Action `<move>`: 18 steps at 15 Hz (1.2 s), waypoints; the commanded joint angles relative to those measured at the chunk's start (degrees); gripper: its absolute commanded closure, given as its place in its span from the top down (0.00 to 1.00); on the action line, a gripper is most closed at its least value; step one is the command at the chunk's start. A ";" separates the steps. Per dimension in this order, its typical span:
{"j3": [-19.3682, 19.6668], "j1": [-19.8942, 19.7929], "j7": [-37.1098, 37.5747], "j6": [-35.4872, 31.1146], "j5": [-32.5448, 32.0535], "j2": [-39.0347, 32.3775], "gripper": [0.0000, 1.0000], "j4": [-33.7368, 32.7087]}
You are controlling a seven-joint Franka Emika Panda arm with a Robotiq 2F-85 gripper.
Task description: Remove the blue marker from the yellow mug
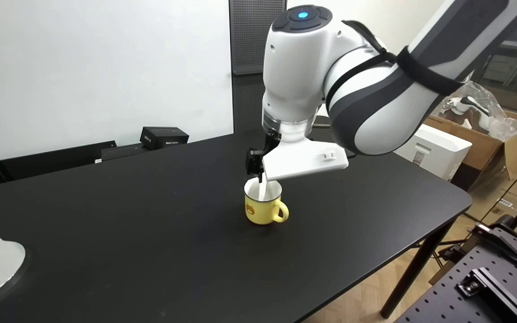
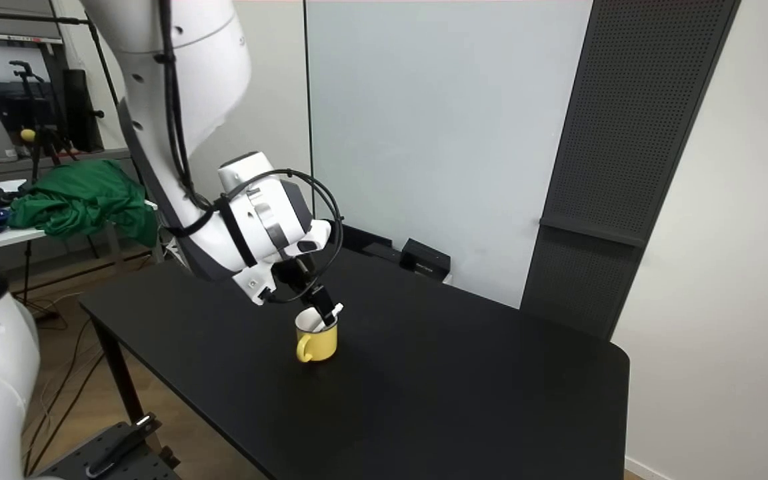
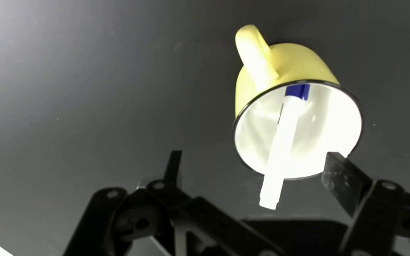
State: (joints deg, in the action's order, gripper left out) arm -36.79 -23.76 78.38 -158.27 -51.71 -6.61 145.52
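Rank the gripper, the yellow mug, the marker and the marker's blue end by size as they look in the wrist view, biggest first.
1. Yellow mug and gripper, unranked between them: the gripper is nearer the camera and cut off by the picture's edge.
2. Marker
3. Blue end

Blue marker (image 3: 282,142) leans in the yellow mug (image 3: 299,64), white end past the near rim, and the pincer (image 3: 254,155) gapes wide, left and right of it!

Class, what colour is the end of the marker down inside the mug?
Deep blue. The marker's inner end shows best in the wrist view.
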 commanded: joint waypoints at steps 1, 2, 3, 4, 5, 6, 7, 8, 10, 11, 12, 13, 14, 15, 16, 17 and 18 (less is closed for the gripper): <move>2.68 1.70 5.10 1.97 -6.76 -9.82 1.00 -6.55; 3.50 2.27 5.55 1.88 -7.80 -11.66 1.00 -7.88; 4.20 2.80 5.82 1.59 -8.42 -13.25 1.00 -9.19; 4.91 3.40 6.19 1.48 -9.03 -14.68 1.00 -10.47; 5.49 3.92 6.05 1.23 -9.21 -15.96 1.00 -11.67; 6.12 4.57 6.18 1.17 -9.48 -17.07 1.00 -12.88; 6.49 5.06 6.02 0.93 -9.36 -17.92 1.00 -13.86; 6.88 5.53 5.96 0.74 -9.39 -18.57 1.00 -14.71; 7.41 6.22 5.87 0.42 -9.34 -19.23 1.00 -16.05; 7.67 6.51 5.78 0.25 -9.36 -19.34 1.00 -16.44; 7.80 6.63 5.61 -0.01 -9.21 -19.20 1.00 -16.62; 7.89 6.72 5.51 -0.30 -9.21 -18.89 1.00 -16.64; 7.94 6.73 5.41 -0.60 -9.11 -18.57 1.00 -16.62; 7.88 6.57 5.32 -1.12 -9.01 -17.96 1.00 -16.33; 7.81 6.42 5.18 -1.58 -8.88 -17.54 1.00 -16.16; 7.63 6.11 4.82 -2.07 -8.64 -17.01 1.00 -15.79; 7.71 6.04 4.90 -2.38 -8.75 -16.62 1.00 -15.61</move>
State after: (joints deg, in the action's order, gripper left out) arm -29.47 -17.80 81.49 -159.48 -59.52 -24.76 129.80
